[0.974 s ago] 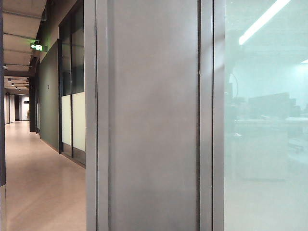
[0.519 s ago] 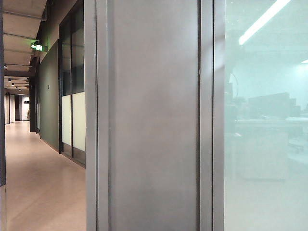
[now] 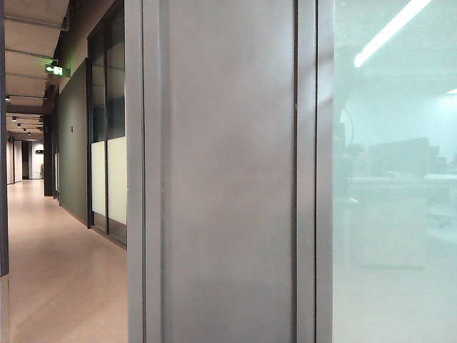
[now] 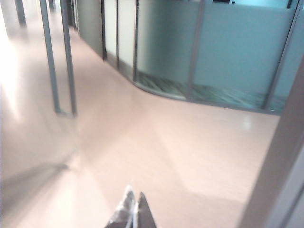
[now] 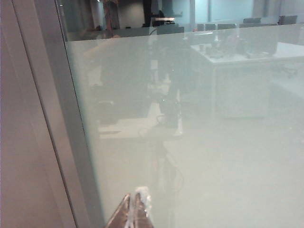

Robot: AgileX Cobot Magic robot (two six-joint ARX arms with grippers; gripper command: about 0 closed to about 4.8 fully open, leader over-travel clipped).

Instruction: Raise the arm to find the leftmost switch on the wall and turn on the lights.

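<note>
Search step: no switch visible; left gripper (image 4: 133, 209) over the floor (image 4: 142, 152), right gripper (image 5: 134, 209) facing frosted glass (image 5: 213, 142), both jaws pressed together; raise next.

A pale, glossy floor (image 3: 50, 271) is being seen running far down the left corridor; nothing identifiable is being carried on it.

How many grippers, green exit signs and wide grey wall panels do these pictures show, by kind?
Grippers: 2; left gripper over the corridor floor, right gripper facing the frosted glass, both with jaws shut.
Green exit sign: 1
Wide grey wall panel: 1
Total: 4
</note>
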